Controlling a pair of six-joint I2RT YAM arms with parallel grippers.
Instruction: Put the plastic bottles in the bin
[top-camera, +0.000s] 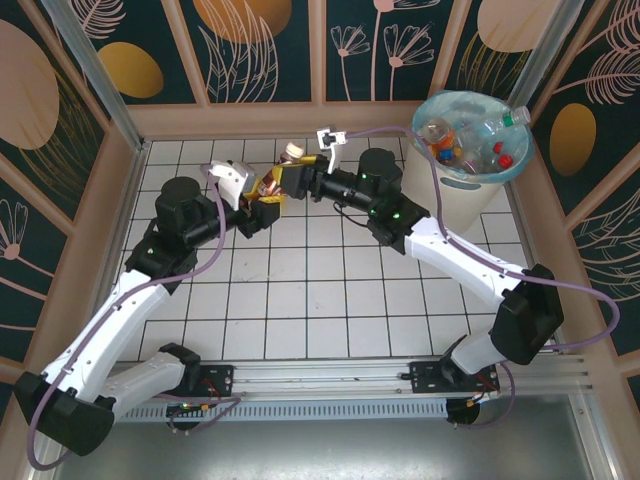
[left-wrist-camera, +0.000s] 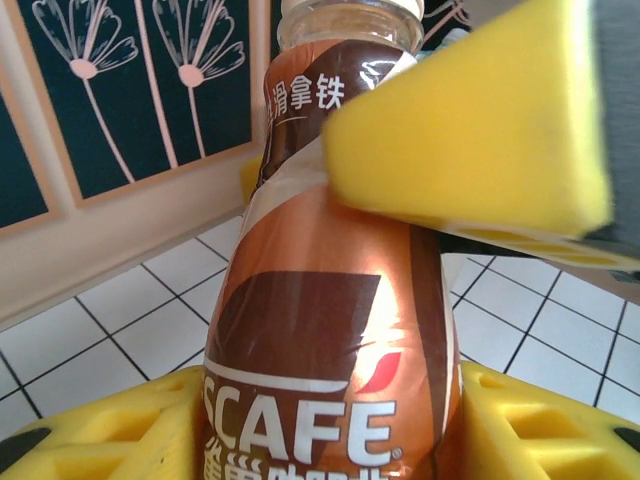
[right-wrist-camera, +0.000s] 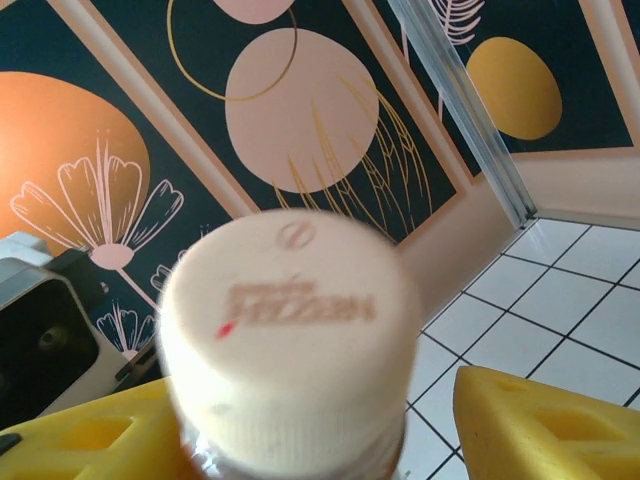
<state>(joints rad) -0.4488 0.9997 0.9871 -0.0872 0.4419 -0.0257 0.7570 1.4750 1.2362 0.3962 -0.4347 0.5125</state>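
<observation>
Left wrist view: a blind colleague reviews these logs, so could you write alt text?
A brown coffee bottle sits between the yellow fingers of the left pincer; another yellow pad crosses its shoulder. White tiles and dark floral wall behind.

White tiled tabletop (top-camera: 300, 300), cream bin (top-camera: 470, 205) standing at far right corner

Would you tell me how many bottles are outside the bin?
1: the brown coffee bottle, held by the left gripper, left of the bin; the arms may hide others.

Tiled floor (top-camera: 300, 290), painted walls (top-camera: 260, 50).
I see white squares under my left gripper (top-camera: 272, 190), dark teal panels with peach flowers beyond it.
</observation>
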